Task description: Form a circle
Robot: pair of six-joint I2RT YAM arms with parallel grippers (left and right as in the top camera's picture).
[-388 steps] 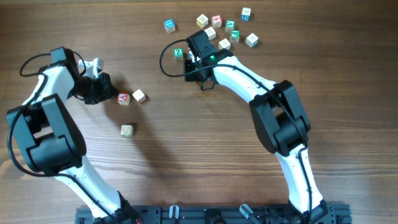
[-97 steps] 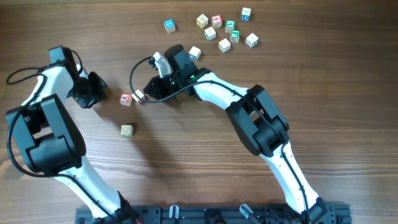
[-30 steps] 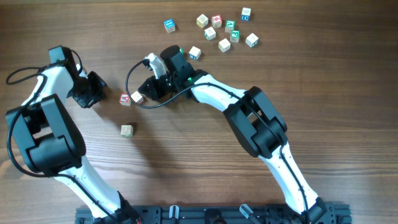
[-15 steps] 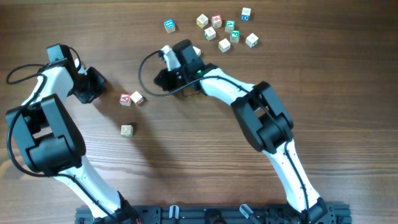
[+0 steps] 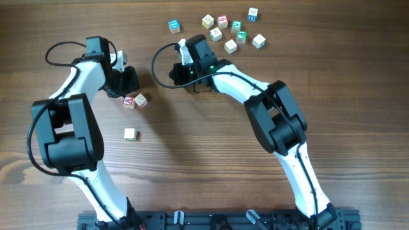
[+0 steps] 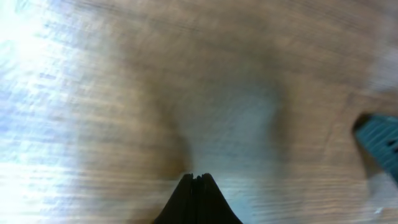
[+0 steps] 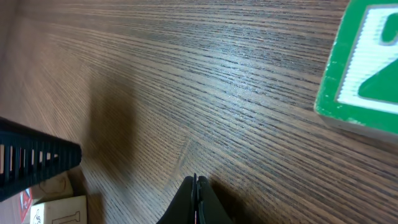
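Observation:
No circle shows. Its makings are two small pale cubes side by side, a red-printed cube (image 5: 128,101) and a plain-faced one (image 5: 140,99), with a third pale cube (image 5: 130,134) lower down. My left gripper (image 5: 130,82) is shut and empty just above the pair; its wrist view is blurred, showing the shut tips (image 6: 197,178) over bare wood. My right gripper (image 5: 170,74) is shut and empty, to the right of the pair. In the right wrist view the shut tips (image 7: 196,180) point at bare wood, with the pale cubes (image 7: 57,210) off to the lower left.
Several blue-, green- and red-printed cubes (image 5: 223,27) lie scattered at the back, right of centre. A green-printed cube (image 7: 367,68) sits close beside my right gripper. The left arm's black end (image 7: 31,158) shows in the right wrist view. A blurred teal shape (image 6: 382,140) is at the left wrist view's right edge.
My left arm has swung right, from the far left to just above the two cubes. My right gripper has drawn back up and right, away from them. The cubes have not moved.

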